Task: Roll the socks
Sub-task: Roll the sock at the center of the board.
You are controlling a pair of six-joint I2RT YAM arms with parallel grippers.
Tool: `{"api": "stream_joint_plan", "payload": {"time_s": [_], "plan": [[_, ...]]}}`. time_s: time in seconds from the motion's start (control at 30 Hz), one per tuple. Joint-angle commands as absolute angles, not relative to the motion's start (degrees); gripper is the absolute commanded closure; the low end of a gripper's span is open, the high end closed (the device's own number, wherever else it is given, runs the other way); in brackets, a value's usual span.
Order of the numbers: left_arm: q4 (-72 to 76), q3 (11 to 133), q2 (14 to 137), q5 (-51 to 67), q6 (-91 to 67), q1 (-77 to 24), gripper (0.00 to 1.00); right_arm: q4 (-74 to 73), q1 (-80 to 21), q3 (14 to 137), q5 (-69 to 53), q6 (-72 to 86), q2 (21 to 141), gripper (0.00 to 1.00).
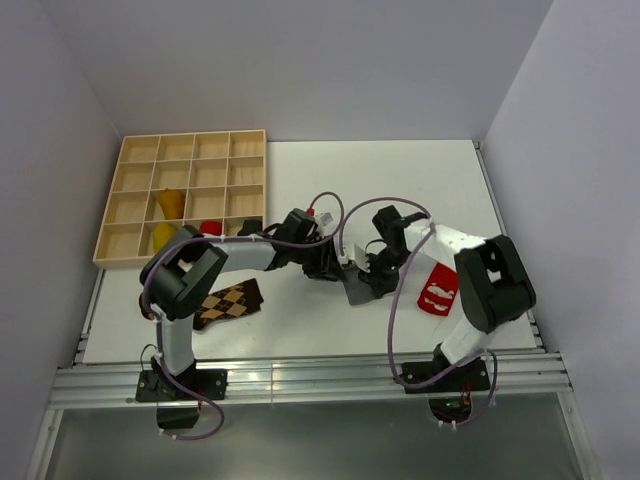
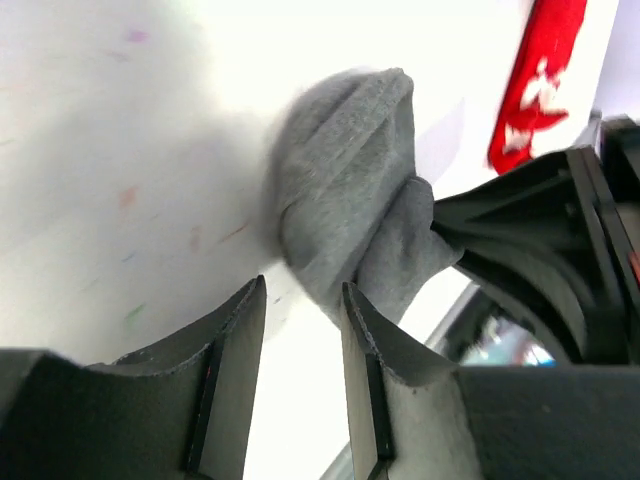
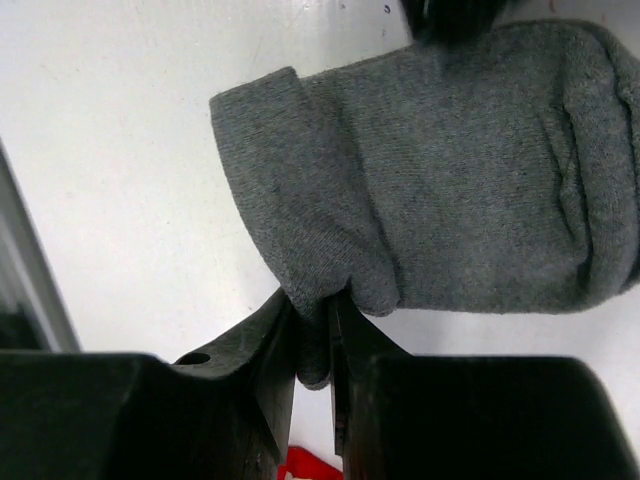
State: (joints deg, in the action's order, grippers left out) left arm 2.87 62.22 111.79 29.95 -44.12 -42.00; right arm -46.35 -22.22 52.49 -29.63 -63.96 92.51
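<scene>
Right tool (image 3: 312, 312) is clamped down hard on the grey sock (image 3: 450, 180), jaws nearly together with a fold of its edge squeezed between them, and the rest of the sock lies folded double on the white worktop (image 1: 400, 180) in front of it. Over to the left tool (image 2: 302, 300): its jaws stand partly apart with nothing between them, tips just short of the grey bundle, and from its own camera you can see the right tool's black fingers (image 2: 520, 230) biting into the far side of the cloth. From above, the two arms meet mid-worktop with the grey sock right between the tools. The red sock (image 1: 438, 290) with white marks lies flat just to the right, beside the right arm. The argyle sock (image 1: 228, 302) sits at the near left, partly under the left arm. In the wooden tray (image 1: 190, 136) at the far left, mustard socks (image 1: 172, 203) fill two neighbouring compartments, with something red beside them, half hidden by the arm.
</scene>
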Motion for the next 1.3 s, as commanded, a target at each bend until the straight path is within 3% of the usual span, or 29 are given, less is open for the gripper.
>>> {"api": "stream_joint_plan", "payload": {"time_s": [0.0,0.17,0.4,0.9,1.27], "plan": [[15.45,56.18,103.21,18.56,-44.47,-41.75,0.59,-56.59,-20.22,57.12,-31.9,-63.99,98.68,0.77],[24.77,46.42,95.28,7.92,-38.16,-43.76,0.56,-63.79,-18.46,65.82,-34.01,-61.53,106.25,0.77],[26.99,47.63,94.73,-5.25,-22.35,-57.72,0.5,-70.4,-17.58,73.99,-37.18,-58.37,115.12,0.77],[23.12,54.49,105.21,-12.13,-11.87,-64.78,0.48,-70.93,-15.56,76.2,-36.91,-55.98,119.35,0.77],[22.41,52.91,104.68,-3.44,-12.04,-63.38,0.52,-70.4,-13.18,77.7,-35.33,-55.11,121.03,0.77]]}}
